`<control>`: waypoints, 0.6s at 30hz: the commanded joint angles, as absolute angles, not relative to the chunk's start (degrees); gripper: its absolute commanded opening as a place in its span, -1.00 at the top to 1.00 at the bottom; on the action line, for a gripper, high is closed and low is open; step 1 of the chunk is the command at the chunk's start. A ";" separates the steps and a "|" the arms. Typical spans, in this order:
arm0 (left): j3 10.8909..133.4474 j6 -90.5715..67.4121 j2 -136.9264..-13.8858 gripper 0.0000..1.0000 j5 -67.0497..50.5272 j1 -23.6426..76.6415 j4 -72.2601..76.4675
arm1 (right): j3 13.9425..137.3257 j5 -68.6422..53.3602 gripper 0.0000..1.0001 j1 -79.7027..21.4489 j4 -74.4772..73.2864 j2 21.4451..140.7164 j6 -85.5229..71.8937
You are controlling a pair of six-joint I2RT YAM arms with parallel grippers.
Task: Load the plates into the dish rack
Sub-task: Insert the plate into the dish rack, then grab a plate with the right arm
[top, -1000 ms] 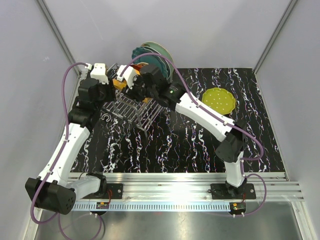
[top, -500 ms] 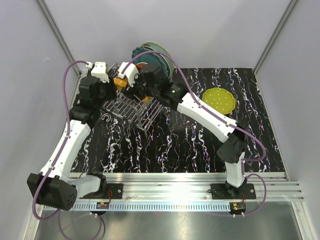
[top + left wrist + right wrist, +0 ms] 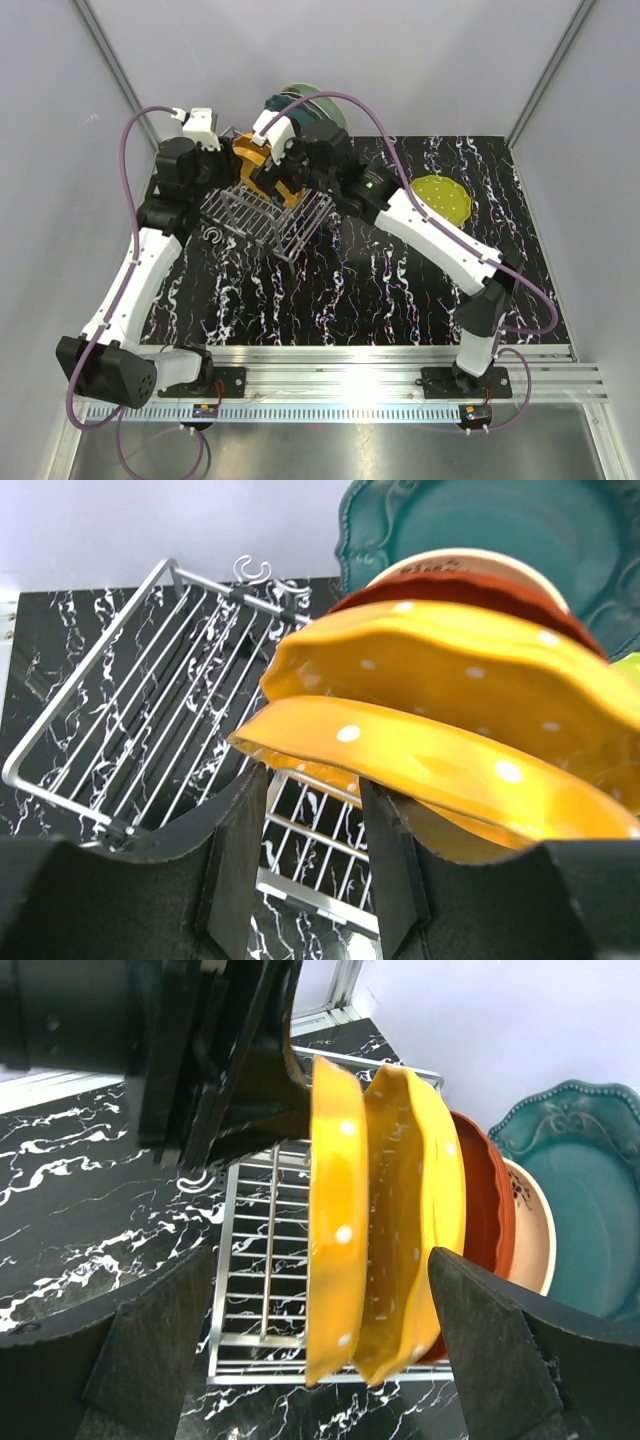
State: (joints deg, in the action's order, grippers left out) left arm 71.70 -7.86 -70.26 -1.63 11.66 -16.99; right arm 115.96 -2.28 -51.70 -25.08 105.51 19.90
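The dish rack (image 3: 255, 215) (image 3: 120, 730) (image 3: 255, 1290) stands at the back left. Upright in it are two dotted orange-yellow plates (image 3: 335, 1230) (image 3: 410, 1210) (image 3: 450, 770) (image 3: 258, 170), then a red-orange plate (image 3: 485, 1210), a cream-centred one (image 3: 530, 1245) and a dark teal one (image 3: 585, 1200) (image 3: 480, 530) (image 3: 290, 105). My right gripper (image 3: 325, 1360) (image 3: 290, 172) is open wide, straddling the two orange-yellow plates without touching them. My left gripper (image 3: 312, 810) (image 3: 232, 160) is open; the front plate's rim lies across its fingertips (image 3: 250, 780). A dotted lime green plate (image 3: 445, 195) lies flat at the right.
The rack's front slots (image 3: 235, 212) hold nothing. A small metal hook (image 3: 212, 236) lies on the black marbled table (image 3: 350, 290) beside the rack. Grey walls enclose the back and both sides. The aluminium rail (image 3: 350, 362) with the arm bases runs along the near edge.
My right gripper has opened wide and let go of the orange-yellow plate, which now stands in the rack. The right arm rose a little. The left gripper shifted closer to the plate's rim.
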 commanded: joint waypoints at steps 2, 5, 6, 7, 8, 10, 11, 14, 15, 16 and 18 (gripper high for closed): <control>76.45 -9.75 -71.71 0.09 -4.39 11.34 -15.11 | 113.65 -0.36 -0.92 -51.86 -21.62 98.97 17.59; 78.04 -10.72 -73.21 0.10 -5.45 11.34 -15.56 | 109.44 0.95 -0.91 -51.86 -19.87 94.76 15.92; 78.22 -10.98 -73.73 0.09 -5.80 11.42 -15.56 | 106.73 1.05 -0.91 -51.86 -19.43 92.22 15.47; 78.40 -11.25 -74.00 0.09 -6.32 11.43 -15.56 | 105.57 1.23 -0.91 -51.86 -18.47 91.07 15.03; 78.49 -11.77 -74.26 0.09 -6.76 11.43 -15.47 | 104.43 1.32 -0.91 -51.86 -18.02 89.75 14.16; 78.31 -12.48 -74.44 0.09 -7.29 11.51 -15.29 | 101.08 1.76 -0.92 -51.86 -16.79 86.32 13.19; 78.14 -12.74 -74.44 0.09 -7.47 11.51 -15.29 | 100.12 2.02 -0.91 -51.86 -16.35 84.31 12.92; 77.26 -13.27 -74.27 0.09 -7.73 11.43 -14.85 | 96.51 3.34 -0.92 -51.77 -15.30 80.53 11.78; 76.99 -13.36 -74.09 0.09 -7.73 11.43 -14.85 | 94.76 3.77 -0.92 -51.77 -14.68 79.64 11.43; 76.64 -13.45 -73.83 0.09 -7.73 11.43 -14.94 | 93.79 4.65 -0.92 -51.59 -14.33 78.76 10.64; 76.29 -13.45 -73.13 0.09 -7.73 11.43 -14.94 | 90.45 5.71 -0.92 -51.24 -13.02 76.03 9.94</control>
State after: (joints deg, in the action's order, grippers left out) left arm 75.94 -12.36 -74.48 -5.96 11.66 -17.52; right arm 93.89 2.55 -51.68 -17.17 79.29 12.56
